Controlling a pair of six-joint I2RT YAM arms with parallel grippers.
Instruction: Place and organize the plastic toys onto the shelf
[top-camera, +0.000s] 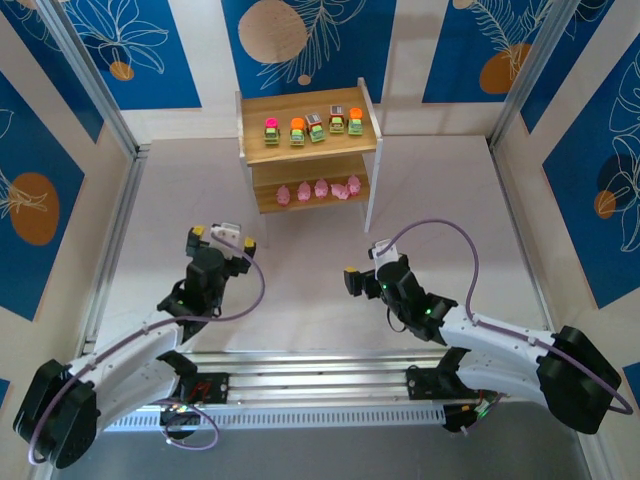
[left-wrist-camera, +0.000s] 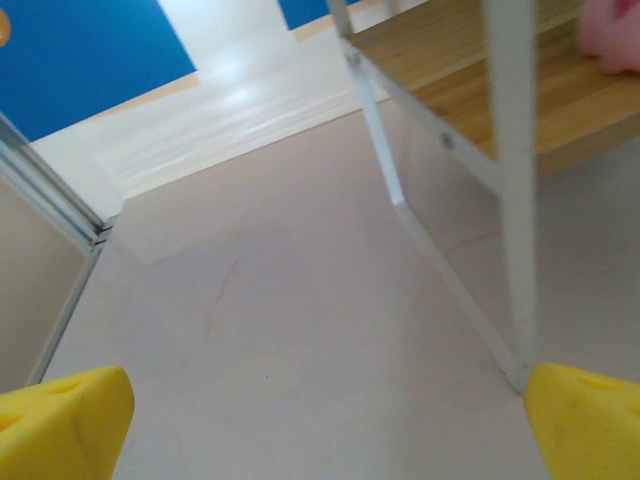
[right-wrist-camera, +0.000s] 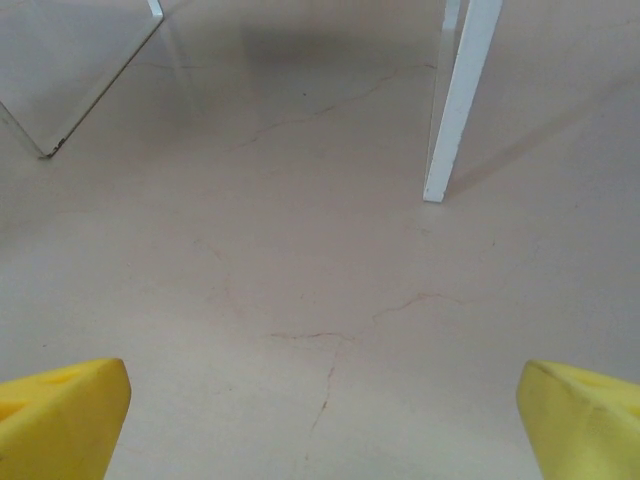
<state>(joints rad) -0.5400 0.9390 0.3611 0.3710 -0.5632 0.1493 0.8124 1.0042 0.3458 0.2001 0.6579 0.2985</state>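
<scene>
The shelf (top-camera: 306, 112) stands at the back of the table. Five blocky green-yellow toys (top-camera: 316, 127) line its top board, topped pink, orange or grey. Five pink figures (top-camera: 321, 188) sit in a row on the lower board. My left gripper (top-camera: 222, 238) hovers open in front of the shelf's left side, holding nothing. In the left wrist view the left gripper (left-wrist-camera: 325, 430) faces bare table, with the shelf (left-wrist-camera: 470, 90) and one pink figure (left-wrist-camera: 612, 35) at the upper right. My right gripper (top-camera: 365, 262) is open and empty below the shelf's right leg. In the right wrist view the right gripper (right-wrist-camera: 322, 420) is above bare table.
The white shelf leg (right-wrist-camera: 455, 110) stands just ahead of the right gripper, and another leg (left-wrist-camera: 515, 180) rises close to the left gripper's right finger. A metal rail (top-camera: 110, 240) runs along the table's left side. Blue patterned walls enclose the back and sides.
</scene>
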